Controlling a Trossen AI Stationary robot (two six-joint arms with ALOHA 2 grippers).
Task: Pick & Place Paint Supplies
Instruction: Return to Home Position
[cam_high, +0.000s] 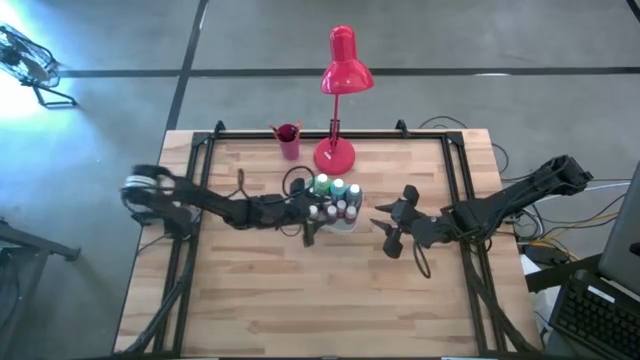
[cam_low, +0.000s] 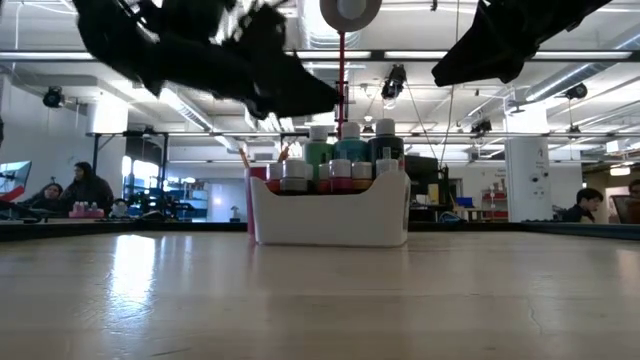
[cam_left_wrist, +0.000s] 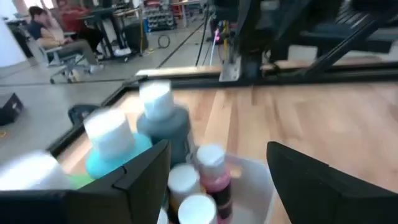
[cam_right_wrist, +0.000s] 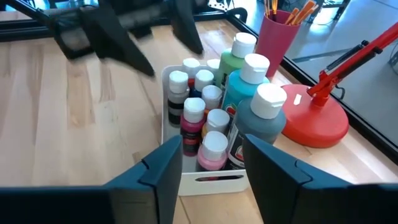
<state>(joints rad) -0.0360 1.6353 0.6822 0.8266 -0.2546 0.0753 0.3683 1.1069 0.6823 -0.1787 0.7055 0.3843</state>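
A white tray (cam_right_wrist: 211, 180) in the middle of the table holds the paint bottles: several small ones with white caps (cam_right_wrist: 202, 118) and three taller ones, green (cam_right_wrist: 233, 59), teal (cam_right_wrist: 245, 84) and dark grey-blue (cam_right_wrist: 264, 121). My left gripper (cam_high: 312, 222) hovers open just above the tray's left end; in its wrist view the bottles (cam_left_wrist: 165, 121) show between and beyond its fingers. My right gripper (cam_high: 385, 228) stands open to the right of the tray, raised off the table and pointing at the tray, with nothing between its fingers (cam_right_wrist: 165, 165).
A red cup (cam_high: 288, 140) with thin brushes stands at the table's far edge, and a red desk lamp's base (cam_high: 335, 152) is just behind the tray. Bare wooden table (cam_high: 300, 300) lies toward the near edge. People sit in the room beyond.
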